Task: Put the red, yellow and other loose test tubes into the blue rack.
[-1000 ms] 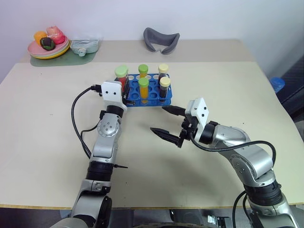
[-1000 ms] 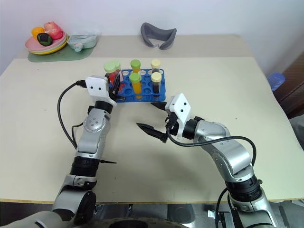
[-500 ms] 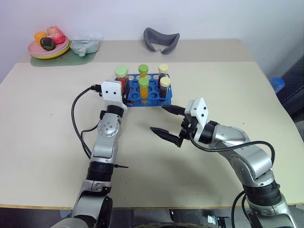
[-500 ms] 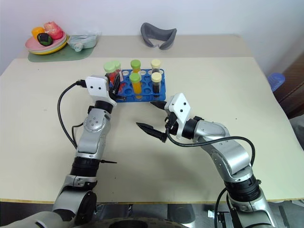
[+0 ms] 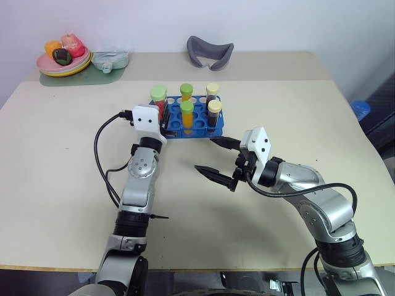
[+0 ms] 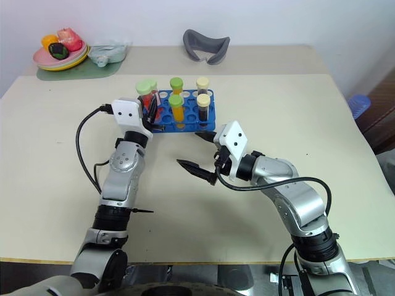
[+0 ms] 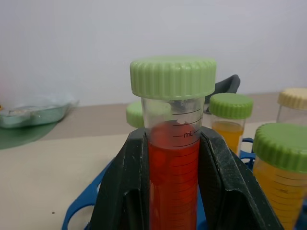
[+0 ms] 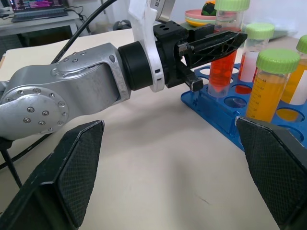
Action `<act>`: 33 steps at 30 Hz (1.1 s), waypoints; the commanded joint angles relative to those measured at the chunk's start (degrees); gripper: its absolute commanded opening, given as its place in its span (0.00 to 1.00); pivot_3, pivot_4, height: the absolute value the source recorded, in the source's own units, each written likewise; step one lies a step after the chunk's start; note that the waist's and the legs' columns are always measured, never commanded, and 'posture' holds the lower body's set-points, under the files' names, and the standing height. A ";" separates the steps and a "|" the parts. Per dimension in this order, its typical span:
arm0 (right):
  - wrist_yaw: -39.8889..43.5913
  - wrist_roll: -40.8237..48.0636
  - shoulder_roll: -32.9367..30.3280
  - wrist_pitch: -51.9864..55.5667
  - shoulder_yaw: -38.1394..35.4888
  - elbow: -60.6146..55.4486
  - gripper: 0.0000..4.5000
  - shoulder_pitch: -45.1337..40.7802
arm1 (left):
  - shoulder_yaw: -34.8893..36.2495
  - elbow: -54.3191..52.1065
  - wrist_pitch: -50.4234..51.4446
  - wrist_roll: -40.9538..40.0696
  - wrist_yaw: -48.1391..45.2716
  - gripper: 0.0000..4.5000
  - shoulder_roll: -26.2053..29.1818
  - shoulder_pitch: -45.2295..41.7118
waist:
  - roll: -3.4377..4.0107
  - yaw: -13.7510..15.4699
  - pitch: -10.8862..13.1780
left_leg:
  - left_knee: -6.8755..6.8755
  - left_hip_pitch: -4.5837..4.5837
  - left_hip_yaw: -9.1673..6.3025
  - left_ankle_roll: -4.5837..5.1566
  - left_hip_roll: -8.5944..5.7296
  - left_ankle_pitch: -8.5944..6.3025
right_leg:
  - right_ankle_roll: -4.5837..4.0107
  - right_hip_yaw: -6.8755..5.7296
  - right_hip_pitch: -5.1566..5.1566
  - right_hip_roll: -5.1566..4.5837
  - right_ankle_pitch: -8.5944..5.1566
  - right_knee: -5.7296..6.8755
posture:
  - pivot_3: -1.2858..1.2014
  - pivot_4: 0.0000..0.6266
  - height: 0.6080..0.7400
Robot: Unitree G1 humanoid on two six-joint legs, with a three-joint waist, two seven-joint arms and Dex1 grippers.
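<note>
The blue rack (image 5: 196, 128) stands at the table's middle. My left gripper (image 5: 162, 115) is shut on a red tube with a pale green cap (image 7: 173, 163), held upright at the rack's left end. In the right wrist view, the red tube's (image 8: 222, 72) lower end reaches into the rack's (image 8: 225, 112) top plate. Two yellow-orange tubes with green caps (image 5: 187, 116) and two dark tubes with cream caps (image 5: 213, 114) stand in the rack. My right gripper (image 5: 206, 154) is open and holds nothing. It hovers just in front of the rack, pointing left.
A grey curved object (image 5: 210, 52) lies at the table's far side. At the far left, a plate of toy food (image 5: 63, 63) rests on a green mat beside a clear container (image 5: 110, 60). Bare tabletop lies left and right of the rack.
</note>
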 commanded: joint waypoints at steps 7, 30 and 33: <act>0.16 0.29 0.59 -1.00 -0.18 -1.27 1.00 -0.51 | -0.67 -0.73 -0.31 2.06 0.38 0.16 0.75 0.56 | 0.00 0.00 0.00 | 0.00 0.00 0.00 0.00 0.00 0.00 | 0.00 0.00 0.00 0.00 0.00 0.00 | 0.52 0.24 1.00; 0.14 0.23 0.46 -0.70 -0.23 -1.43 1.00 -0.70 | 0.57 2.82 -2.16 2.48 1.74 0.16 1.68 -0.83 | 0.00 -0.09 0.00 | -0.02 0.01 0.00 0.01 0.00 0.00 | 0.00 0.00 -0.01 0.01 0.00 -0.01 | 0.52 0.24 1.00; 0.18 0.26 0.41 -0.68 -0.26 -1.46 1.00 -0.70 | 0.69 2.83 -2.30 1.73 1.26 0.39 1.43 -0.87 | 0.00 -0.09 0.00 | -0.02 0.01 0.00 0.01 0.00 0.00 | 0.00 0.00 -0.01 0.01 0.00 -0.01 | 0.52 0.24 1.00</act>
